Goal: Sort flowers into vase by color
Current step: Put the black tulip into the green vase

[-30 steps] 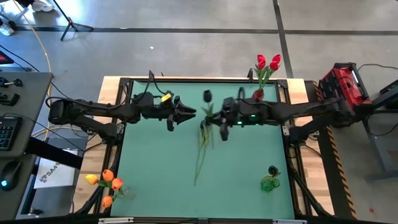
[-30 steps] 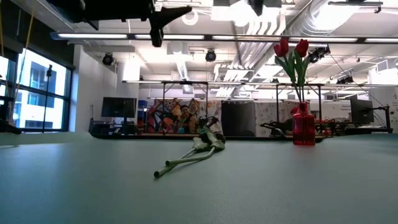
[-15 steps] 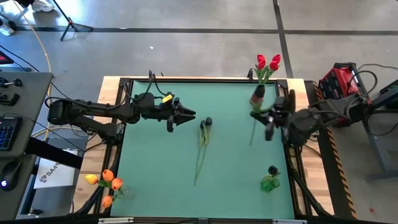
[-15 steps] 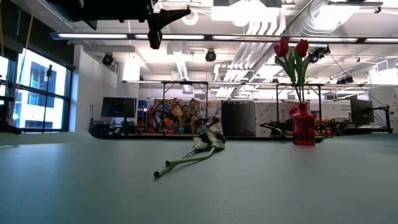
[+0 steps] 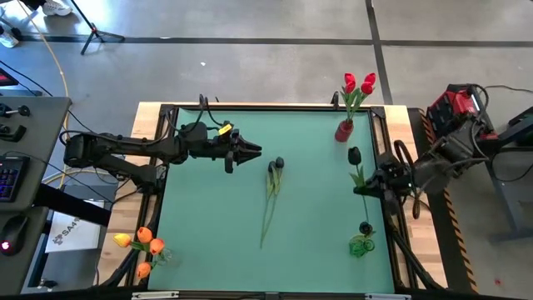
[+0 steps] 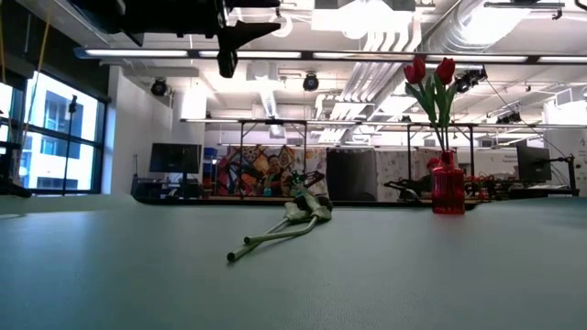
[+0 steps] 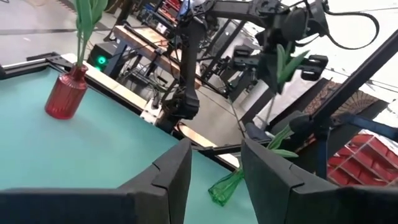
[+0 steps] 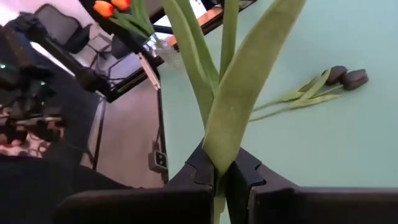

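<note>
Since a second ago my right tool (image 5: 371,188) has carried a dark tulip (image 5: 354,156) from mid-tabletop to the right edge, and it is now clenched on the thin green stem, as the right wrist view shows the fingers (image 8: 205,167) pinching stem and leaf together. What matters next: the green vase (image 5: 361,243) sits just toward the near edge from that tool, already holding one dark bud, while the tulip's stem runs roughly near-to-far with the bud pointing away. I judge the stem end must swing down over the vase mouth.

Left tool (image 5: 243,152) hovers released over the far-left of the tabletop (image 5: 208,217). Two dark tulips (image 5: 272,179) lie flat mid-tabletop, limp plastic stems running near-to-far. Orange tulips (image 5: 141,243) stand at the near-left corner; the red vase (image 5: 343,131), ribbed glass, holds red tulips (image 5: 359,83) at the far right.
</note>
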You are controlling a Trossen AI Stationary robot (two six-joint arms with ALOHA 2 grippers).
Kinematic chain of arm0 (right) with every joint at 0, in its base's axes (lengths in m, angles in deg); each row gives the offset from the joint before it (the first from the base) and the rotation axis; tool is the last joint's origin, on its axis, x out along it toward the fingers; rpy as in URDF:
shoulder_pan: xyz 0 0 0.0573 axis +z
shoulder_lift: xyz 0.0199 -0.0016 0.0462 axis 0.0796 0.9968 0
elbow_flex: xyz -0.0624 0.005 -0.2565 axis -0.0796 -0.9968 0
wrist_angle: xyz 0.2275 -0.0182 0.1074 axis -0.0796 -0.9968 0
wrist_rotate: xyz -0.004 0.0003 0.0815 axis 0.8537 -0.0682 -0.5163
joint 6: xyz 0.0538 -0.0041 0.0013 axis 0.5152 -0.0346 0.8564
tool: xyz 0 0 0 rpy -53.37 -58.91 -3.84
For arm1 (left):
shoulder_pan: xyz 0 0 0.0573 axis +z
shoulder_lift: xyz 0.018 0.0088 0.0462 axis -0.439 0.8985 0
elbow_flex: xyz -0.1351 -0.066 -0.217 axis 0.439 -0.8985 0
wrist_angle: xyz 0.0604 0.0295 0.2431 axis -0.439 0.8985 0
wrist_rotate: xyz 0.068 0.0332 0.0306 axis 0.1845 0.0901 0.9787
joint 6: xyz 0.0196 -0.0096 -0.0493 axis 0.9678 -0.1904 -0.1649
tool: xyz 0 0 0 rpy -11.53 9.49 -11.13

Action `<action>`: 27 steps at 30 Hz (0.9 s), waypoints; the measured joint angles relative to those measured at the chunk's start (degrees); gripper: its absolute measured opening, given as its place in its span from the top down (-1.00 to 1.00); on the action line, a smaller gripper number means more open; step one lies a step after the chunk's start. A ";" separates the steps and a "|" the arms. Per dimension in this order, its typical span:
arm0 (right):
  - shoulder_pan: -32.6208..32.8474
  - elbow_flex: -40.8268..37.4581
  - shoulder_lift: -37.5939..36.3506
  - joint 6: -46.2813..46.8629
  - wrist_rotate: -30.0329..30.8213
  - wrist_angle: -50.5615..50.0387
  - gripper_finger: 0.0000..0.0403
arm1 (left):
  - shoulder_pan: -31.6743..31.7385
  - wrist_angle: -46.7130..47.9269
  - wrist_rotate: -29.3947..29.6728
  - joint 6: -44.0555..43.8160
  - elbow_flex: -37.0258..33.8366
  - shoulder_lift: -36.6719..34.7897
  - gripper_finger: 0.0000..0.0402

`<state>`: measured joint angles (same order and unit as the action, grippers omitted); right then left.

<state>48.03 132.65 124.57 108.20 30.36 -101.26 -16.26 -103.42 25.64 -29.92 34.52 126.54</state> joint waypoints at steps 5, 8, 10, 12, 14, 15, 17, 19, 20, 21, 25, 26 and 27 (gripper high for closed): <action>8.48 0.00 2.59 3.64 7.50 -1.37 1.00 | -0.32 0.09 2.23 -0.15 -0.02 0.00 0.37; 13.52 -0.02 4.28 6.80 12.77 -3.83 1.00 | -0.80 0.14 3.89 -0.13 0.00 0.00 0.37; 17.02 -0.02 5.60 9.53 15.93 -5.59 1.00 | -0.95 0.17 4.25 -0.12 -0.02 0.00 0.37; 20.41 -0.04 7.07 11.79 19.94 -6.66 1.00 | -0.95 0.19 4.48 -0.11 -0.01 0.00 0.37; 23.47 -0.04 8.31 13.37 24.10 -7.46 1.00 | -0.94 0.19 5.06 -0.11 -0.02 0.00 0.37; 24.85 -0.04 9.02 14.02 25.73 -7.90 1.00 | -0.94 0.19 5.63 -0.11 -0.02 0.00 0.37; 27.09 -0.04 10.95 16.13 28.05 -9.63 1.00 | -0.80 0.17 7.01 -0.07 -0.02 0.00 0.37; 28.62 -0.04 12.79 18.62 29.50 -11.49 1.00 | -0.46 0.16 7.27 -0.10 -0.02 0.00 0.37; 29.15 -0.04 13.55 19.89 29.89 -12.25 1.00 | -0.29 0.16 7.26 -0.15 -0.02 0.00 0.37; 29.64 -0.04 14.41 21.35 29.97 -12.99 1.00 | -0.19 0.15 7.26 -0.51 -0.02 0.00 0.37; 30.75 -0.04 17.55 26.51 29.78 -15.37 1.00 | 0.02 0.14 7.27 -1.46 -0.02 0.00 0.37; 30.86 -0.04 18.14 27.32 29.78 -15.75 1.00 | 0.02 0.14 7.27 -1.46 -0.02 0.00 0.37; 30.86 -0.04 18.72 28.41 29.77 -16.19 1.00 | 0.02 0.12 7.27 -1.64 -0.02 0.00 0.37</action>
<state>78.89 132.61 143.29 136.62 60.13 -117.45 -16.24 -103.30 32.91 -31.55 34.50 126.54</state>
